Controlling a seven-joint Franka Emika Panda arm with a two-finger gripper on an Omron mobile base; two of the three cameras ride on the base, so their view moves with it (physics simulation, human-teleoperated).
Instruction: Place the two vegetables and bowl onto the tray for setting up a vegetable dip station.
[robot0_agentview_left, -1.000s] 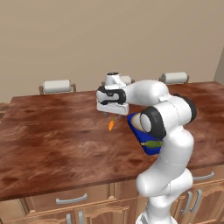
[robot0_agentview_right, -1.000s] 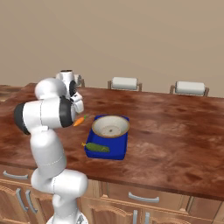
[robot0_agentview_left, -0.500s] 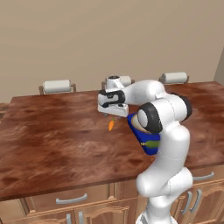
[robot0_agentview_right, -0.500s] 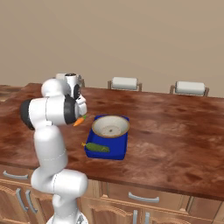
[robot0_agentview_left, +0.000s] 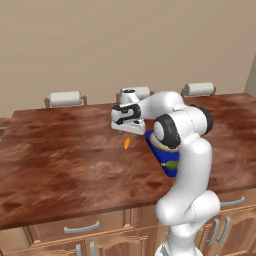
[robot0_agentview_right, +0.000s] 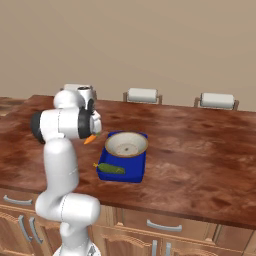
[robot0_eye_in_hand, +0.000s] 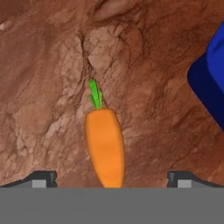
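With bowl (robot0_agentview_right: 126, 143) and cucumber (robot0_agentview_right: 111, 168) already on tray (robot0_agentview_right: 135, 172), carrot (robot0_eye_in_hand: 105, 146) is the step in hand: on table at tray's 9 o'clock, between wide-apart fingertips (robot0_eye_in_hand: 43, 179) of gripper (robot0_eye_in_hand: 111, 180). Next, prob.: descend, close.

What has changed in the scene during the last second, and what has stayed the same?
The gripper has lowered a little toward the small orange carrot with a green top, which lies on the brown wooden counter. Nothing was grasped or released. The carrot, the deep blue rectangular tray, the cream-white bowl and the dark green cucumber-like vegetable on the tray stayed in place.
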